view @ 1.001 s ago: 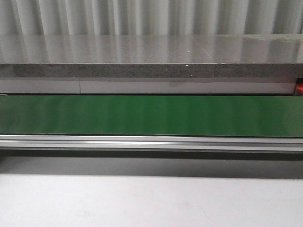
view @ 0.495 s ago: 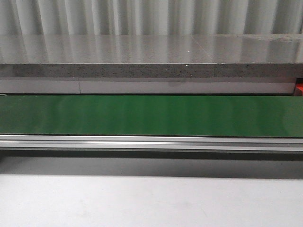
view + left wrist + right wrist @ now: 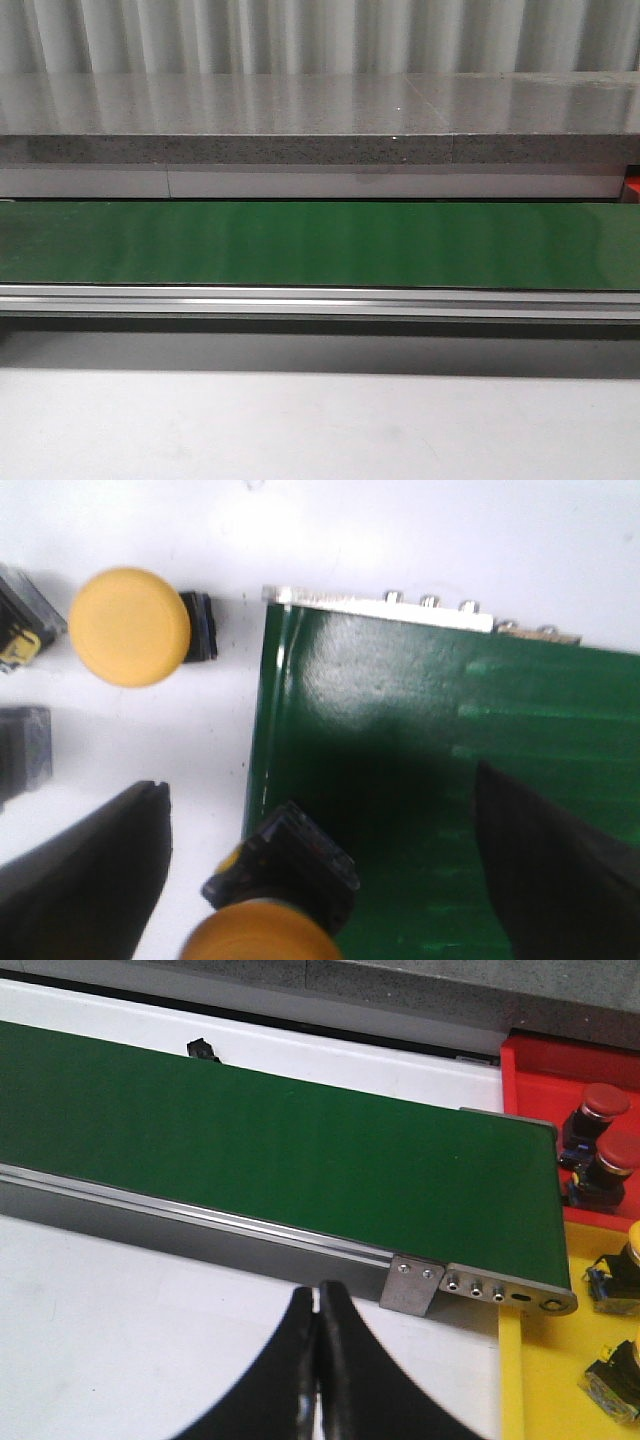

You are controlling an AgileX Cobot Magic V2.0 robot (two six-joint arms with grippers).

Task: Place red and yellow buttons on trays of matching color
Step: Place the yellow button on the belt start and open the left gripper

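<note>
Pickup step, I'd say: left gripper [image 3: 318, 880] spread wide around a yellow button [image 3: 262, 932] at the belt's [image 3: 440, 780] 9 o'clock edge; next it needs to close. Right gripper [image 3: 318, 1360] pinched empty.

You will find no text, label, brand, number or sign to read in any of the three views. The green conveyor belt [image 3: 320, 245] carries no print, and neither do the red tray [image 3: 560, 1060] or the yellow tray [image 3: 560, 1380]. The caps of the yellow button [image 3: 130, 627] and the red buttons [image 3: 605, 1102] are plain. A small yellow-and-black patch on one button body [image 3: 20, 645] is too blurred to read.
</note>
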